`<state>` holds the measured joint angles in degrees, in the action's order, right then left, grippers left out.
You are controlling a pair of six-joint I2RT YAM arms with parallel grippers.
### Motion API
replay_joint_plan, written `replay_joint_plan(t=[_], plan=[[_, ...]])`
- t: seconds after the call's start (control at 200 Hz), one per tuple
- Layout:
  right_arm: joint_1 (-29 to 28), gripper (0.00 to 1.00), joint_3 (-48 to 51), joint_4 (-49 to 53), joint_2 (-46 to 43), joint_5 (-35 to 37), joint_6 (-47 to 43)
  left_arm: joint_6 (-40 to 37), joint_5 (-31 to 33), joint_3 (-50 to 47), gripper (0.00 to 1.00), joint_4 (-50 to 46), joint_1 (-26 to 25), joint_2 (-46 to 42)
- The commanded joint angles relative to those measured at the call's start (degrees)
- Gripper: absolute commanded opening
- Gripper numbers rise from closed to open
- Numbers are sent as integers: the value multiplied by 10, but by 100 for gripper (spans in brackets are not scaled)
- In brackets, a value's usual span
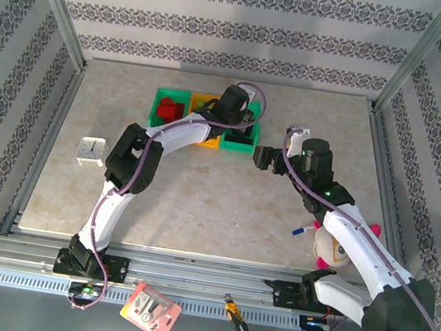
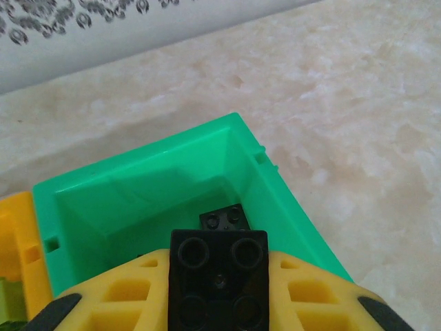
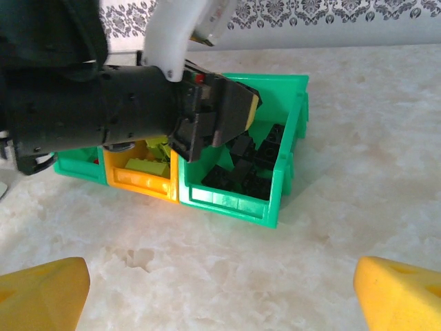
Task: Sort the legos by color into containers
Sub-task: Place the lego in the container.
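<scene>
Left gripper (image 2: 219,298) clamps 1 black brick (image 2: 219,265) directly above green bin (image 2: 293,200); other black bricks (image 3: 248,172) inside bin; likely light, rigid, slick, best pinched across flat sides; right gripper (image 3: 220,289) spread wide, empty, near bin.

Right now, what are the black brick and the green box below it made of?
The black brick looks like hard moulded plastic, a bit glossy: light glints off its round bumps. The green box seems plastic too, smooth and slightly shiny, with thin even walls and soft reflections. I can't be sure by looks alone.
</scene>
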<state>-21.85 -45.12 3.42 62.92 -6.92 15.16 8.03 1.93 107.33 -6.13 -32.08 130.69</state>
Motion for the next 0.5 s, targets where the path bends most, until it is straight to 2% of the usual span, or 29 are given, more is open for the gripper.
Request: replay_joint_plan(t=[0.0, 0.075, 0.13, 0.155, 0.24, 0.32, 0.395, 0.495], plan=[[5, 98, 11, 2, -22, 9, 9, 18, -11, 42, 2, -55, 10, 11], [5, 98, 14, 11, -32, 13, 4, 21, -13, 45, 7, -54, 13, 10], [5, 98, 16, 16, -39, 15, 1, 21, -14, 48, 32, -59, 14, 6], [6, 98, 16, 17, -42, 16, 0, 19, -14, 46, 39, -60, 13, 2], [9, 98, 16, 19, -47, 17, -3, 12, -22, 27, 53, -48, 14, -21], [13, 98, 18, 17, -48, 16, -2, 11, -21, -20, 73, -8, 13, -60], [17, 98, 23, 9, -47, 20, 0, 9, -12, -69, 87, 20, 13, -106], [26, 98, 25, 3, -45, 26, -1, 0, 8, -133, 100, 38, 13, -171]])
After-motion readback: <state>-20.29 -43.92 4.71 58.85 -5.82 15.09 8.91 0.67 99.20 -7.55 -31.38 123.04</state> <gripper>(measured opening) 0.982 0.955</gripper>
